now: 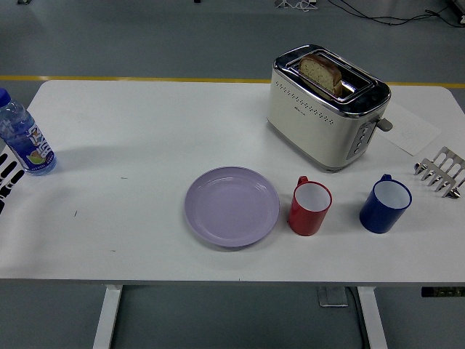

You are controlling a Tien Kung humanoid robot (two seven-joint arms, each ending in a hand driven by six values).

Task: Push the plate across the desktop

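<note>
White table (145,123) on grey floor (145,36).

Left hand (6,179) barely in view at the left edge — black fingers extended, spread.

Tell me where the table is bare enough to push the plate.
Bare: the wide stretch between plate and bottle, and behind the plate, left of the toaster. Crowded: its right, where the red mug sits close.
</note>
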